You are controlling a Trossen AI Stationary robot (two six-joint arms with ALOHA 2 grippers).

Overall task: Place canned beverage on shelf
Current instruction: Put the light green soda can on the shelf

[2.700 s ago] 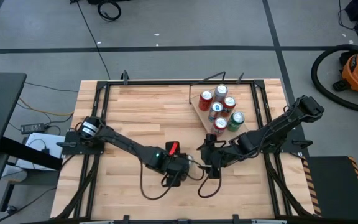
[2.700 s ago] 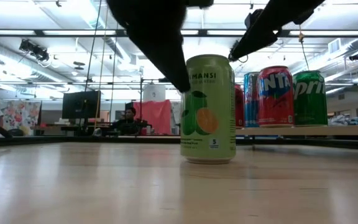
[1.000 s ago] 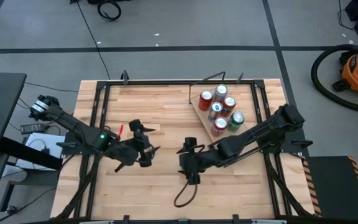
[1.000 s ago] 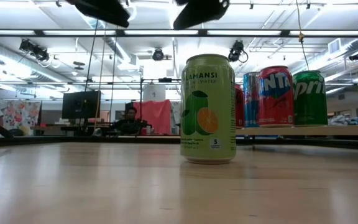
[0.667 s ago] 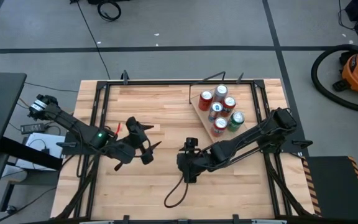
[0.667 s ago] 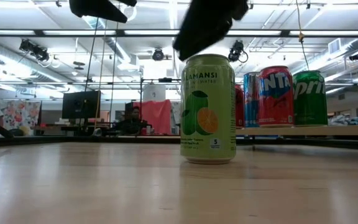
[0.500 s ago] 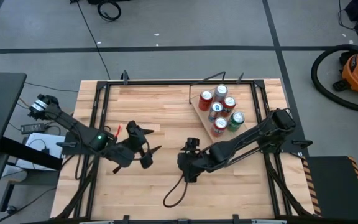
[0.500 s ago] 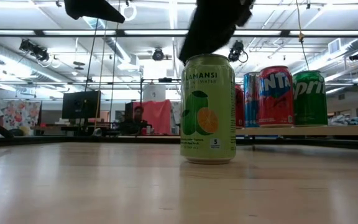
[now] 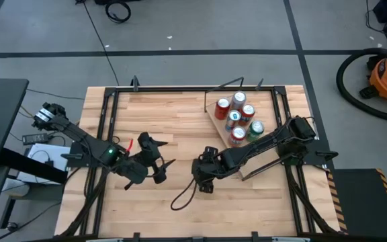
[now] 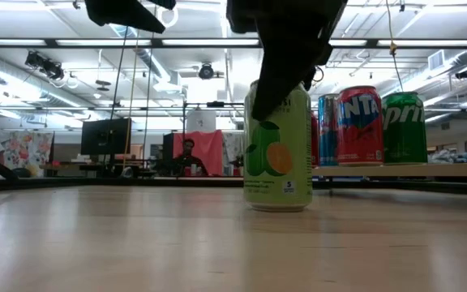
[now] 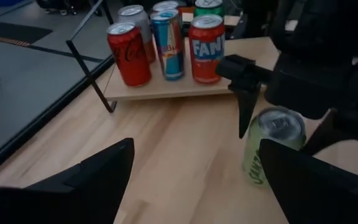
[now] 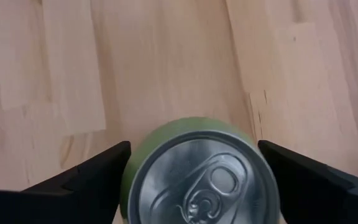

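Note:
A green can [image 10: 278, 146] stands on the plank table, left of the shelf [image 9: 213, 121]. The shelf is a small light-wood board set askew with black rods, and several cans [image 9: 239, 117] stand on it. My right gripper [image 9: 203, 176] is open and hangs over the green can [image 12: 197, 180], pointing down, with one finger on each side of the can's upper wall. In the high view it hides the can. My left gripper [image 9: 161, 171] is open and empty above the table, left of the can, which shows in its wrist view [image 11: 272, 146]. My right gripper stands open around the green can's top end [image 12: 197, 134], its fingers [image 11: 247, 93] pointing down from above beside the can's wall. I cannot tell whether a finger touches the wall. The can stands on its base on the table.
Black frame rods [image 9: 106, 128] run along the table's edges. A black cable [image 9: 183, 195] loops on the wood near the right gripper. Bare wood lies at the table's far left and near side. The room with people shows beyond the table [image 10: 186, 158].
My right gripper has come down over the green can until its open fingers stand on both sides of the can's top. The can has shifted a little toward the table's right and still stands upright.

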